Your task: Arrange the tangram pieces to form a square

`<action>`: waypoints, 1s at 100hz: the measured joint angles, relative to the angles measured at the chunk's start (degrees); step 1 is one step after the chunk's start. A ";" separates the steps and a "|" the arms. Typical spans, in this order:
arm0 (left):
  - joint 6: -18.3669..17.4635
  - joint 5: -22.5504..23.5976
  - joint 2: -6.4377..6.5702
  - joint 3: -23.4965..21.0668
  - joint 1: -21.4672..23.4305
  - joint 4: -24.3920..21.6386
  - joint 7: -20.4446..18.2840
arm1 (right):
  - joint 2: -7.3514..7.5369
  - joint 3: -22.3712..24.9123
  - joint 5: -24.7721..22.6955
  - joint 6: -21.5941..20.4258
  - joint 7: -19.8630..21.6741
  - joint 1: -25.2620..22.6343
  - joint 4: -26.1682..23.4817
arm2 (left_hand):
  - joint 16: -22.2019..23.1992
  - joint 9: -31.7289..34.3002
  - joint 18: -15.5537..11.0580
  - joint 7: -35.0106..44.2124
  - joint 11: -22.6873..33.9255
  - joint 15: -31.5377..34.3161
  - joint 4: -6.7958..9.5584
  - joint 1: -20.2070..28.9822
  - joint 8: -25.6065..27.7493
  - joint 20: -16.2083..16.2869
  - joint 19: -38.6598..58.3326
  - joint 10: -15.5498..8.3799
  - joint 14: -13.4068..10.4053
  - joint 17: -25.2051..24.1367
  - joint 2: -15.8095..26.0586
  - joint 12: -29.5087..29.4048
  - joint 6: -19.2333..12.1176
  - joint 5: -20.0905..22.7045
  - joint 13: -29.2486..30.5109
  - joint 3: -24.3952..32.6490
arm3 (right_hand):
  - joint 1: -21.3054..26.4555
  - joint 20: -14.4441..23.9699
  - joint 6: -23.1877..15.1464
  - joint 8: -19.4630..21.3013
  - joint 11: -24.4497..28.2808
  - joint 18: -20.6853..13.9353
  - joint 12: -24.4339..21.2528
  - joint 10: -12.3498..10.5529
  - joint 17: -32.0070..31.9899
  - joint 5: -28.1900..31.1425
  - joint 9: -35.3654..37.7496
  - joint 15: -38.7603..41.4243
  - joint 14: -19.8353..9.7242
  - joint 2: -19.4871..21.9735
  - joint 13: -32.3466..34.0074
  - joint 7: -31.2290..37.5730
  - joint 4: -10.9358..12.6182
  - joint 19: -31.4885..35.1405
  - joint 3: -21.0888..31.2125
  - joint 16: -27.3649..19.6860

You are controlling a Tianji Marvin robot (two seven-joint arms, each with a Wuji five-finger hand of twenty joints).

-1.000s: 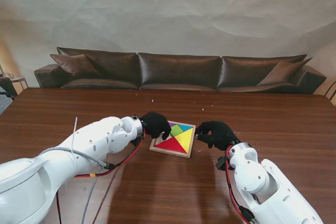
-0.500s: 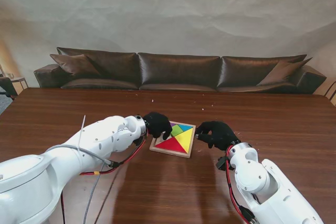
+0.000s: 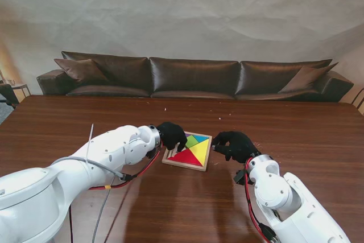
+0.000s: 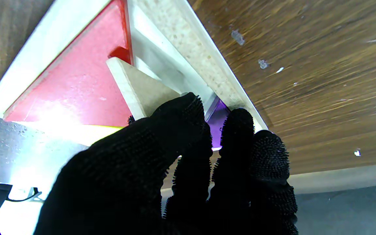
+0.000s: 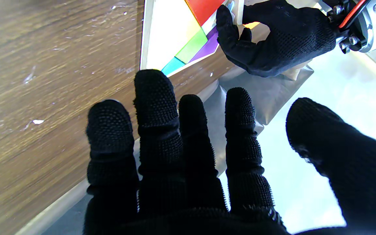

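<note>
Hands at the tray
Left hand (image 3: pixel 171 135) seemingly pinches a tilted piece (image 4: pixel 140 89) over the tray (image 3: pixel 185 164); right hand (image 3: pixel 234 145) spread, empty.

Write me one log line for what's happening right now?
left hand: tilting a triangular piece into tray gap | right hand: open beside tray | red triangle, yellow triangle: seated | square: incomplete

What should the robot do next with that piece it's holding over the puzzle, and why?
Probably lower the tilted piece flat into the bare gap beside the red triangle. The left hand holds it with one edge raised above the tray, so it isn't seated yet. The other colours in the tray look already in place. The right hand rests open by the tray's right edge and could steady it.
</note>
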 measured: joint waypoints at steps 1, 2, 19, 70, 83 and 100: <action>0.00 0.02 0.00 0.03 0.00 0.01 0.05 | 0.00 0.01 0.03 0.01 0.00 0.00 0.00 | 0.00 -0.01 0.00 -0.05 -0.12 0.00 0.00 0.00 0.05 0.00 0.00 0.02 0.00 -0.02 0.03 -0.06 0.01 -0.03 0.00 -0.01 | 0.00 0.00 0.00 0.00 0.00 0.00 0.00 0.00 0.00 0.00 0.02 0.00 0.00 0.00 0.00 0.00 0.00 0.00 0.00 0.00; -0.01 0.03 -0.01 0.05 0.00 0.03 0.09 | -0.01 0.01 0.06 0.02 0.00 0.00 0.00 | 0.00 -0.03 0.00 -0.28 -0.43 0.02 0.00 0.00 0.10 0.00 0.00 0.09 0.00 -0.12 0.08 -0.14 0.09 -0.05 0.00 -0.01 | 0.00 0.00 0.00 0.00 0.00 0.00 0.00 0.00 0.00 0.00 0.10 0.00 0.00 0.00 0.00 0.00 0.00 0.00 0.00 0.00; -0.05 0.09 -0.04 0.42 -0.12 0.10 0.27 | -0.07 0.10 0.50 0.18 -0.03 -0.05 0.00 | -3.54 -1.85 0.11 -6.54 -5.17 2.27 0.02 -0.80 3.84 0.51 -0.52 1.04 0.14 -2.52 0.15 -2.36 2.02 -0.63 -3.14 -0.67 | 0.00 0.00 0.17 -0.27 0.02 0.00 0.00 0.01 -0.01 0.00 0.68 0.00 0.00 0.00 0.00 0.07 0.00 0.00 0.00 0.00; -0.51 1.85 0.07 1.41 -0.50 0.01 1.28 | -0.18 0.18 1.30 0.40 -0.07 -0.17 -0.01 | -10.51 -10.18 0.15 -13.24 -6.25 -0.40 -0.14 -2.86 7.89 0.87 -3.03 2.19 0.89 -7.95 1.42 -20.97 5.82 -2.08 -9.53 -0.02 | 0.05 0.00 0.19 -0.74 0.03 0.00 0.00 0.02 -0.01 0.00 0.68 0.00 0.01 0.01 0.01 0.09 0.00 0.00 0.00 0.00; -1.95 2.47 0.14 2.02 -0.79 0.47 2.21 | -0.20 0.16 1.31 0.39 -0.10 -0.17 0.01 | -10.58 -10.04 -1.27 -13.53 -6.84 -0.86 -0.14 -2.87 8.39 0.87 -3.05 1.39 -0.45 -8.46 1.44 -21.70 4.51 -1.88 -9.60 0.81 | 0.05 0.00 0.19 -0.75 0.02 0.00 0.00 0.02 -0.01 0.00 0.70 0.00 0.00 0.00 0.01 0.09 0.00 0.00 0.00 0.00; -5.33 3.16 0.02 2.88 -1.04 2.45 4.55 | -0.24 0.07 1.35 0.37 -0.18 -0.10 0.22 | -5.33 -9.31 -3.89 -5.24 -6.94 -0.27 -0.09 -1.97 11.83 -0.73 -3.05 -1.01 -1.94 -8.54 0.77 -17.42 1.00 -1.83 -9.75 2.43 | 0.06 0.00 0.19 -0.75 0.02 0.00 0.00 0.04 -0.01 0.01 1.38 0.00 0.04 0.01 0.01 0.14 0.00 0.00 0.00 0.00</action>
